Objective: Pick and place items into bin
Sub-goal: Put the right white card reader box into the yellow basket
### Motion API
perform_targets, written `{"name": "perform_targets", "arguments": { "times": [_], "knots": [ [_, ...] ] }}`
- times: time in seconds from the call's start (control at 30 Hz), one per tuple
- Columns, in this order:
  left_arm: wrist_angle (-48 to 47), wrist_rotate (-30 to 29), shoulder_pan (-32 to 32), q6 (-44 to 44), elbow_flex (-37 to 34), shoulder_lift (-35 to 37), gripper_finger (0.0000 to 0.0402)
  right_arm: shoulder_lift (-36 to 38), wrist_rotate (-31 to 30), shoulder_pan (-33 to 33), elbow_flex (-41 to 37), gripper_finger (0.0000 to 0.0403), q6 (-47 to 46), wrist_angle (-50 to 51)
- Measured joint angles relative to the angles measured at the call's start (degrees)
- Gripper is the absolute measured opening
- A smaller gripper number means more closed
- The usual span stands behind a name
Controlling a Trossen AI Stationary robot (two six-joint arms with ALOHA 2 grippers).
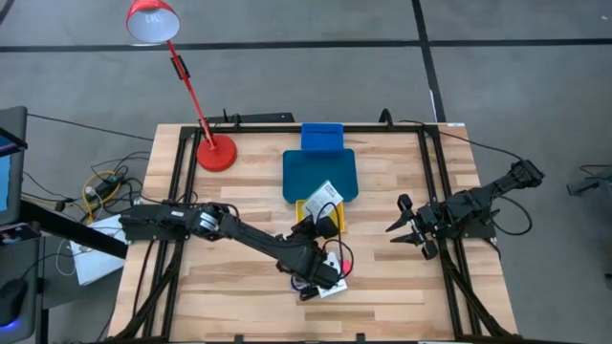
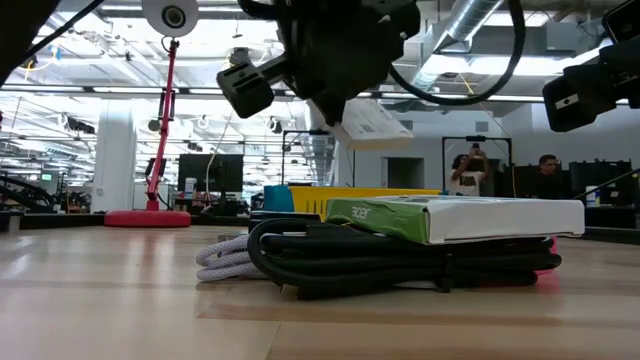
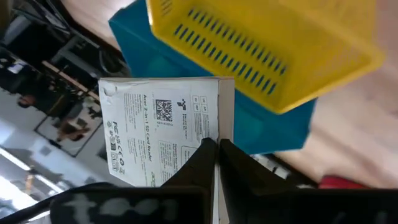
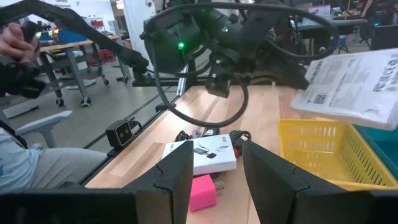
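Observation:
My left gripper (image 3: 216, 154) is shut on a flat white printed card (image 3: 163, 127), held in the air over a yellow slotted basket (image 3: 267, 43). From above, the card (image 1: 325, 193) hangs over the basket (image 1: 306, 205), which sits at the near edge of a blue tray (image 1: 320, 170). Near the table's near edge lies a pile: a white box (image 4: 202, 155) with a green side (image 2: 385, 215), a pink-red piece (image 4: 202, 193) and black cable (image 2: 380, 262). My right gripper (image 4: 214, 171) is open, waiting at the right (image 1: 406, 232). My left gripper pinches the white card by one edge (image 3: 219, 134) between its two shut fingers (image 3: 198, 163). It reaches in from the near side, slanting up. The card is lifted clear and tilted (image 4: 354, 81), above the yellow basket.
A red desk lamp stands with its base (image 1: 217, 153) at the far left of the table. A blue box (image 1: 322, 137) sits beyond the blue tray. A grey braided cord (image 2: 225, 258) lies in the pile. Black rails (image 1: 435, 191) frame the table. People stand in the room behind (image 2: 470, 170).

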State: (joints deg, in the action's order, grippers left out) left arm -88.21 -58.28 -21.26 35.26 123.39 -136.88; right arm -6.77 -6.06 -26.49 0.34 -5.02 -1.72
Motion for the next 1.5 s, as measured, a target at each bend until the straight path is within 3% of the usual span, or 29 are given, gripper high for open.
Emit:
{"name": "perform_targets", "arguments": {
  "times": [0.17,0.37,1.5],
  "knots": [
    [-1.4,-2.04,0.48,6.95,0.0,0.0,0.0,0.0,0.01,-0.01,0.01,0.0133,0.02,0.0],
    [-1.05,2.18,0.52,11.5,0.0,0.0,0.0,0.01,0.0,-0.01,0.0,0.0134,0.02,0.0],
    [-1.01,4.07,0.5,8.49,0.0,-0.02,0.0019,0.01,0.01,0.01,0.0,0.0133,0.02,0.0]
  ]
}}
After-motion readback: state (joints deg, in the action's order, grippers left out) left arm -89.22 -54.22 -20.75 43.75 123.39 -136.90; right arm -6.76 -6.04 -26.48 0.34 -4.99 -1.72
